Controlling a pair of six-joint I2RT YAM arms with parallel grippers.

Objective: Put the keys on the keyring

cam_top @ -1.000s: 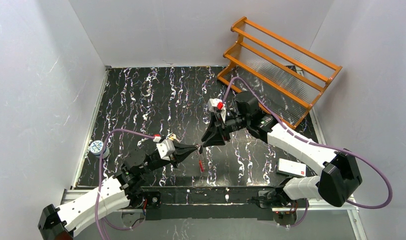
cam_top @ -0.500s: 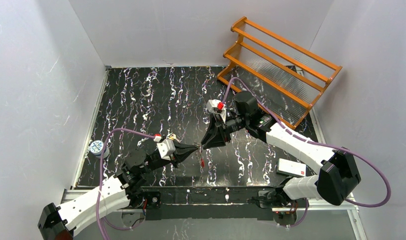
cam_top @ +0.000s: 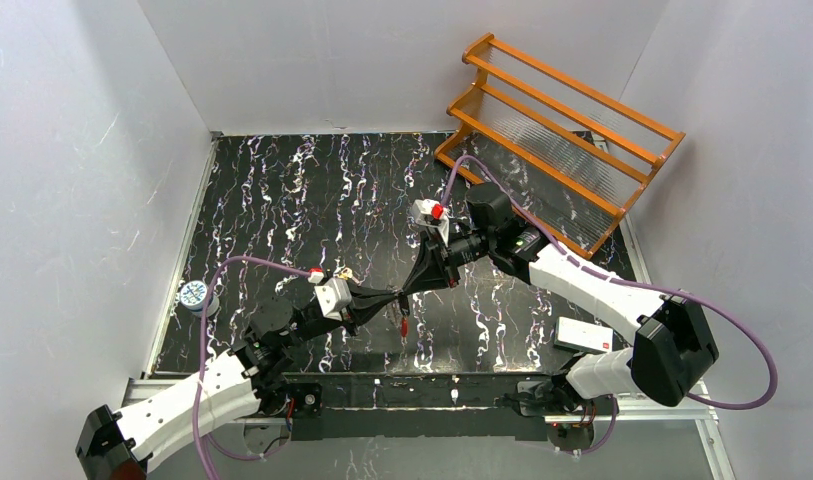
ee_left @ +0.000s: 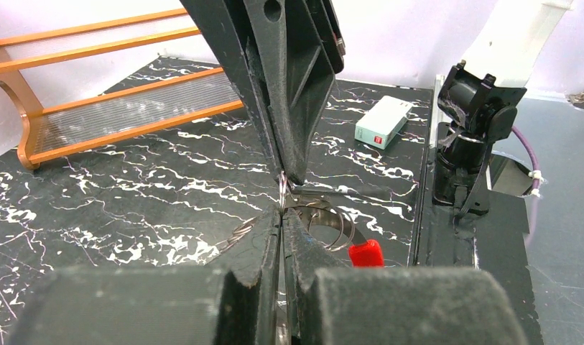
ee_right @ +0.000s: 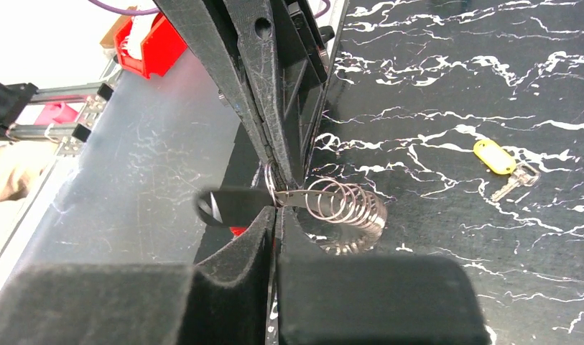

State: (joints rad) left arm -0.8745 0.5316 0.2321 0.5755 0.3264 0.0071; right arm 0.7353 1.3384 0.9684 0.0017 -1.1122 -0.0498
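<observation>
L and R arms meet tip to tip above the desk (cam_top: 282, 200), close to its near edge, abt mid-width. Left end effector (cam_top: 390, 297) is pinched closed on the keyring (ee_right: 346, 205). Right end effector (cam_top: 409, 288) is clamped on it too, from the opposite side. The ring hangs between them off the desk, its red tag (ee_left: 365, 253) dangling below.

Handling, as a judgement:
- Ring is thin springy wire, v. light. In the right wrist view it's pulled out into a coil, so it will likely snap back if either grip slips.
- Smooth metal, slick against the pads. Best hold is prob. right at the wire end, w/ the other grip on the next turn to keep a gap open.
- The tag adds a little swing.

Yellow-tagged key (ee_right: 493, 156) lies flat on the desk, well apart from the ring. It's tiny, stiff, low-profile and hard to pick. Take it by the tag or bow, leaving the hole free. Second key not seen.
</observation>
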